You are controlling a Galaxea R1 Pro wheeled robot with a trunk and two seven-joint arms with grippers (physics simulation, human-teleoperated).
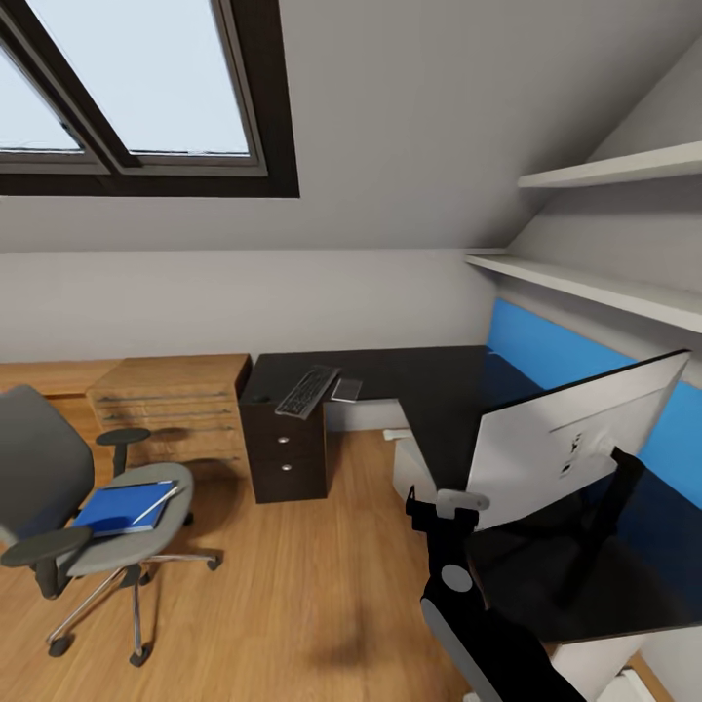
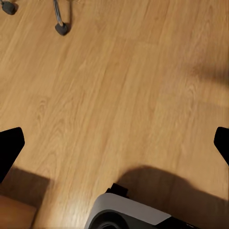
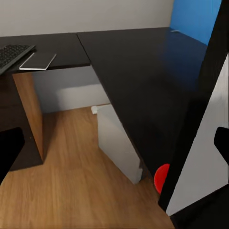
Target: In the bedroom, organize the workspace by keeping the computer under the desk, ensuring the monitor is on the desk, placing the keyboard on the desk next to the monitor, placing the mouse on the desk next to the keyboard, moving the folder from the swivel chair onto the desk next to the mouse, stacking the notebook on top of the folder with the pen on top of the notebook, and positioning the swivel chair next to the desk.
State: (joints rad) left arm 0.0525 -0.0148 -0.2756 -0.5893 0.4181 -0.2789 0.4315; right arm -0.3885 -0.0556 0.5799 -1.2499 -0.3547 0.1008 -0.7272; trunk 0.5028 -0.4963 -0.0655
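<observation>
progress: keyboard [image 1: 307, 390] lies on the black tabletop [image 1: 409, 385], a dark grey notebook [image 1: 346, 389] just beside it. monitor [image 1: 575, 429], pale back toward the camera, is tilted over the tabletop's near wing; right end effector [image 3: 114, 143] near it, grip state cannot tell. left end effector [image 2: 114, 143] open over floor. blue folder [image 1: 122, 507] with white pen [image 1: 156, 504] on the swivel chair [image 1: 58, 487], not yet moved.
</observation>
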